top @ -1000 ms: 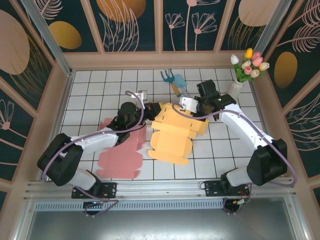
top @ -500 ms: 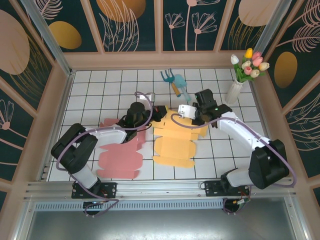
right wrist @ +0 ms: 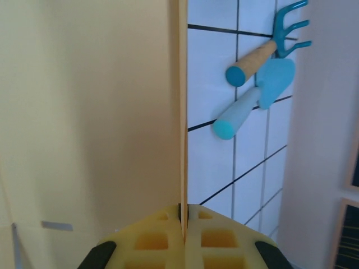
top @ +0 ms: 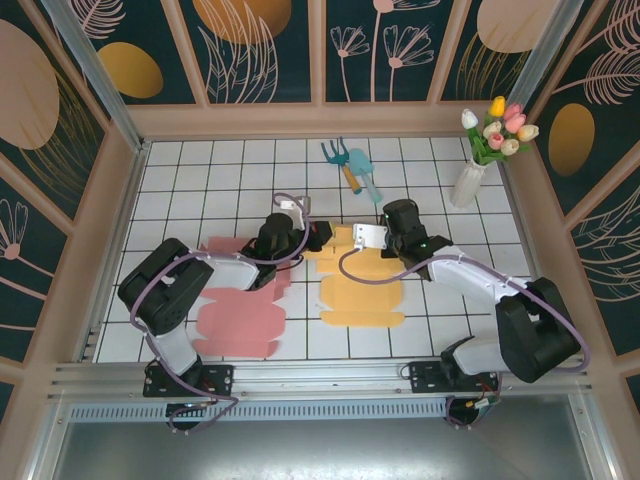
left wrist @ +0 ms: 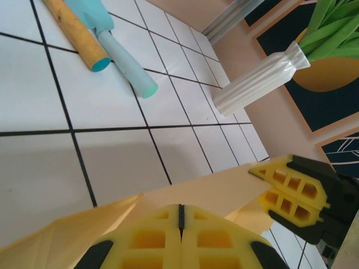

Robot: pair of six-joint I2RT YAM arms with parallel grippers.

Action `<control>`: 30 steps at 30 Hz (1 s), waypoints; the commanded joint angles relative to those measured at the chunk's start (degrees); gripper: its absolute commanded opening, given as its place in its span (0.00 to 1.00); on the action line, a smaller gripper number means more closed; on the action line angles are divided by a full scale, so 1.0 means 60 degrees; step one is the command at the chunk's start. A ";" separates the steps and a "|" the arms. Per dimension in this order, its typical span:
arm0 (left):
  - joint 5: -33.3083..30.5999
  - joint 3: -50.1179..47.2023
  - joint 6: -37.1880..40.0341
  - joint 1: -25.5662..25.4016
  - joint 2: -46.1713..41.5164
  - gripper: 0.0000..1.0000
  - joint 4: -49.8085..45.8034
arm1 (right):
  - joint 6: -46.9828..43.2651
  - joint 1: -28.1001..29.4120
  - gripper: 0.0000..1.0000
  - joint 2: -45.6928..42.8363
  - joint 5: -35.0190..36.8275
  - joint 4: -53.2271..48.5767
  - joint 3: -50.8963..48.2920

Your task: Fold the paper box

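Box: the yellow box (top: 362,285) was an unformed die-cut sheet near the middle of the tabletop, its far flap pinched at one end.
Handling: judged light, thin and springy. It should bend readily along its scored lines, crease for good if crushed, and slide on the smooth tiles.
Hold points: judged best at flap edges close to a score line, never across a flat panel.
Left gripper: the left gripper (left wrist: 180,216) was closed on nothing, close to the far flap.
Right gripper: the right gripper (right wrist: 182,216) was closed, with the flap's edge clamped between its pads.
Containers: the vase (top: 466,180) stood upright at the far right corner and held tulips (top: 497,128). The box, not yet formed, held nothing.
Other items: a pink sheet (top: 240,310) lay flat toward the near left, just beside the box. A rake (top: 340,160) and a trowel (top: 365,175) lay toward the far edge, apart from the box.
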 commanded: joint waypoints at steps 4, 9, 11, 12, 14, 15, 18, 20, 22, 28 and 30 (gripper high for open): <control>-0.1216 -0.1126 0.0460 -0.0052 -0.1164 0.00 -0.0121 | -0.0555 0.0098 0.00 0.0373 0.0983 0.1700 -0.0548; -0.0918 -0.2156 0.0290 -0.0044 -0.1021 0.00 0.0463 | -0.0649 0.0098 0.00 0.0385 0.0907 0.1868 -0.0628; -0.0436 -0.2388 -0.0011 -0.0067 -0.0663 0.00 0.1001 | -0.0734 0.0098 0.00 0.0342 0.0960 0.2023 -0.0714; -0.0180 -0.2478 -0.0165 -0.0063 -0.0518 0.00 0.1317 | -0.0756 0.0098 0.00 0.0291 0.0986 0.2125 -0.0776; 0.0124 -0.2600 -0.0419 -0.0067 -0.0028 0.01 0.1865 | -0.0716 0.0098 0.00 0.0142 0.0887 0.2331 -0.0877; 0.0197 -0.2609 -0.0488 -0.0061 0.0089 0.03 0.2071 | -0.0664 0.0098 0.00 0.0025 0.0803 0.2444 -0.0925; 0.0157 -0.2360 -0.0369 -0.0066 0.0246 0.15 0.1997 | -0.0368 0.0098 0.00 -0.0353 0.0365 0.2253 -0.0885; 0.0011 -0.2159 -0.0186 -0.0057 0.0299 0.21 0.1844 | -0.0332 0.0091 0.00 -0.0539 0.0164 0.2162 -0.0944; -0.0138 -0.1839 0.0000 -0.0070 0.0427 0.27 0.1389 | -0.0304 0.0098 0.00 -0.0671 0.0124 0.2088 -0.0983; -0.0476 -0.1586 -0.0021 -0.0063 0.0893 0.34 0.1175 | -0.0171 0.0098 0.00 -0.0995 -0.0146 0.2016 -0.0989; -0.0629 -0.1573 0.0097 -0.0062 0.0817 0.38 0.1116 | -0.0148 0.0098 0.00 -0.1014 -0.0178 0.1976 -0.0973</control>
